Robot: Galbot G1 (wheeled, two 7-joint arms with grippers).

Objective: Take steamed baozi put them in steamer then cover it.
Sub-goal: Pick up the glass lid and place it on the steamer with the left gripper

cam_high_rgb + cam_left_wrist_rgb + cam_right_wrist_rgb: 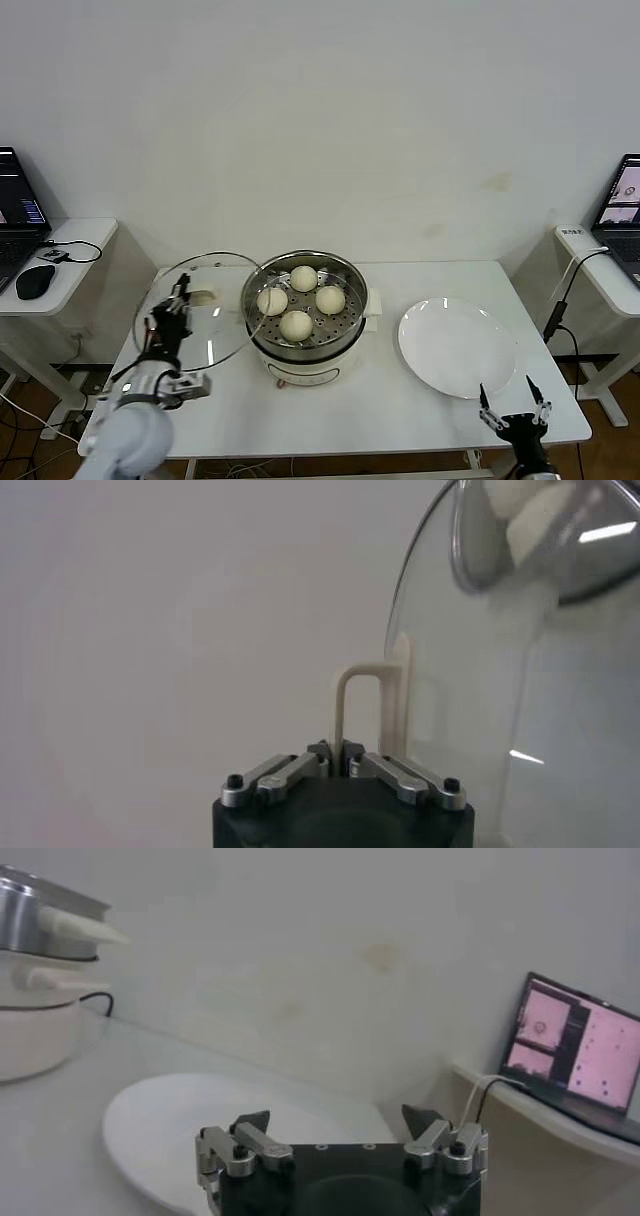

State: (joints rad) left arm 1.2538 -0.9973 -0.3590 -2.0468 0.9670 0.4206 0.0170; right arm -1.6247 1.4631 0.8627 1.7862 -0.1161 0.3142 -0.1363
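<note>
Lid up, all four buns loaded.
My left gripper (176,312) pinches the cover (205,300) by its handle (358,712), tilted beside the steamer (305,320) holding the baozi (296,325); my right gripper (514,408) waits wide by the plate (456,347).

Steamer (304,345) sits mid-desk (400,405) with four buns (296,325) inside on its tray. Lid (205,305) is tilted at the steamer's left side, its edge over the steamer rim, handle clamped in the left tool (172,312). Plate (457,347) lies on the desk right of the steamer, apart from it. Right tool (514,412) at the desk's front edge, before the plate. Laptops (18,215) on side tables far left and far right.
</note>
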